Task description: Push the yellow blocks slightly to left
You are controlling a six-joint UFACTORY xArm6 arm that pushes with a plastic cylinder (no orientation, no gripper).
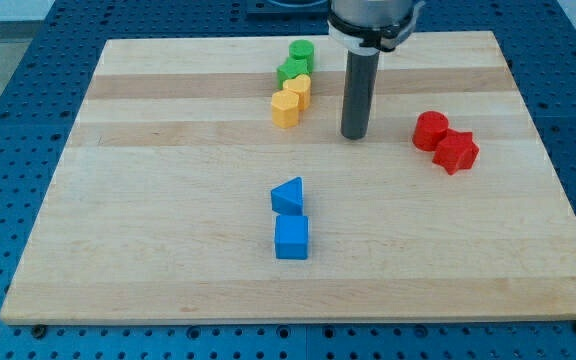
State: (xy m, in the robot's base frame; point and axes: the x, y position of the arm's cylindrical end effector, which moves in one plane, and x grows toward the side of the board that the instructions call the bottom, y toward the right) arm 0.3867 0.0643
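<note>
Yellow blocks first: we had two of them, a yellow plastic hexagon-ish block (285, 109) and a second yellow plastic block (299, 90) whose shape we couldn't really pin down, touching each other near the view's top, a bit left of centre on the pale wooden board (168, 220). Stacked in the same little chain toward the view's top were two green plastic blocks, one green lumpy block (292, 70) pressed against the upper yellow one and one green roundish block (301, 51) above that. Our dark rod came straight down and my tip (354, 135) sat on the board just to the view's right of the yellow pair, near them but with a clear strip of wood between, so no contact. There was no pincer on this rig at all, just the rod, so nothing to call open or closed. As far as we could judge, the shove looked not yet started: the yellows were tucked against the greens and the tip was lined up on the correct side for a leftward nudge, maybe a touch low for the upper one. Our guess was the greens might get dragged along. Way off to the view's right sat a red plastic cylinder (430, 130) touching a red star-like block (456, 151), and lower down the middle a blue triangular block (289, 195) just above a blue cube (291, 238), all well apart from the action.
</note>
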